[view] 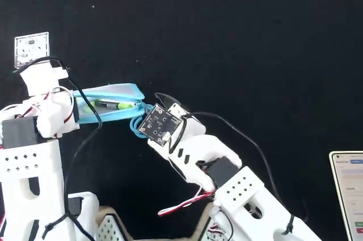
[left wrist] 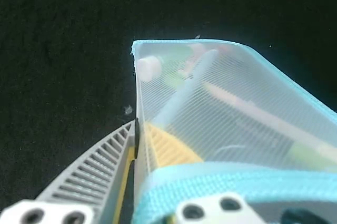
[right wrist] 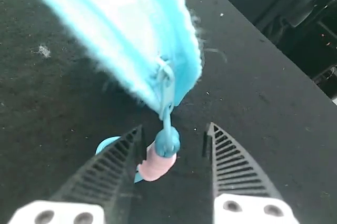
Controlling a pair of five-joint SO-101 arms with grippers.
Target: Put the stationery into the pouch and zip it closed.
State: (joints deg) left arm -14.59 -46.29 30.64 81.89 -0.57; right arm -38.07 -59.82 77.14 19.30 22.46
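Mesh pouch (left wrist: pixel 226 113) w/ cloth trim (left wrist: pixel 237 182), matt rough table (view: pixel 255 42), ribbed plastic right gripper (right wrist: pixel 175 127)

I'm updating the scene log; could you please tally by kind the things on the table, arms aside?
pouch: 1
green pen inside the pouch: 1 (further pieces behind the mesh cannot be counted)
white card: 1
screen at the table's edge: 1
Total: 4 that can be counted

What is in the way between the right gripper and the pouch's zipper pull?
Nothing visible. The zipper pull hangs from the end of the pouch, inside the gap of the open right gripper.
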